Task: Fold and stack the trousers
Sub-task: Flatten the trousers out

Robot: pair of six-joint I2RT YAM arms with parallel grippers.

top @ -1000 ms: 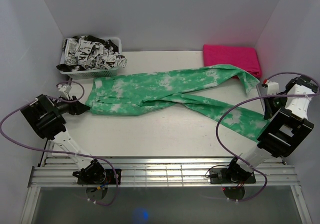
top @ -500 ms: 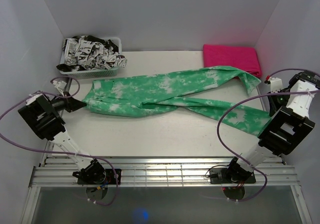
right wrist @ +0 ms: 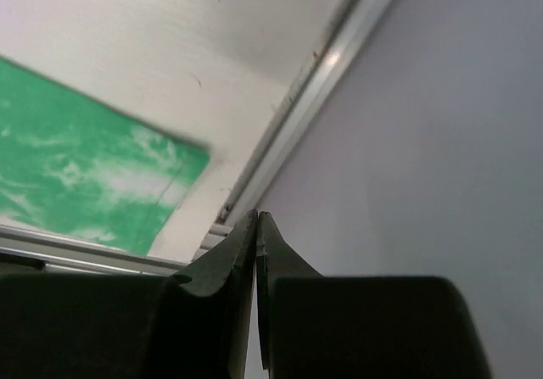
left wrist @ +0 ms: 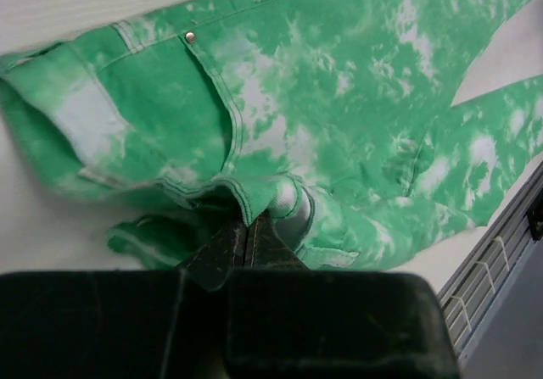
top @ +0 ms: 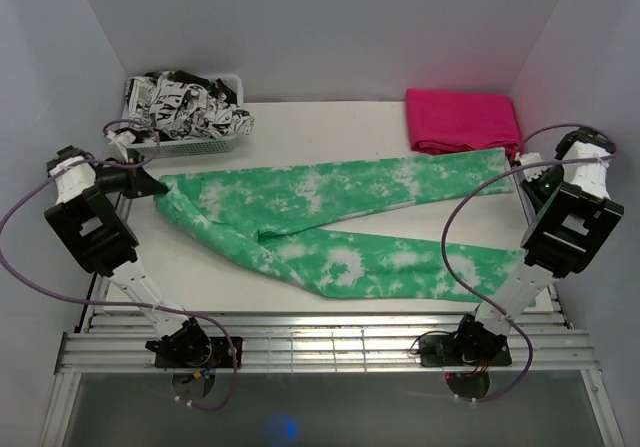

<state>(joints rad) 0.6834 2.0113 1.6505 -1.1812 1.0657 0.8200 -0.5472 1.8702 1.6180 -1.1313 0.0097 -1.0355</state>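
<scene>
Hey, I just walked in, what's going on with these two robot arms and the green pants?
The arms are laying out a pair of green tie-dye trousers for folding. The left hand is pinched on the waistband at the left end. The right hand sits shut by the far leg's hem, though no cloth shows between its fingers. The legs lie spread in a V, not folded yet. A folded pink cloth and a basket of black-and-white clothes wait at the back.

1 green trousers (top: 300, 192), 1 pink cloth (top: 462, 119), 1 basket (top: 190, 148)
</scene>
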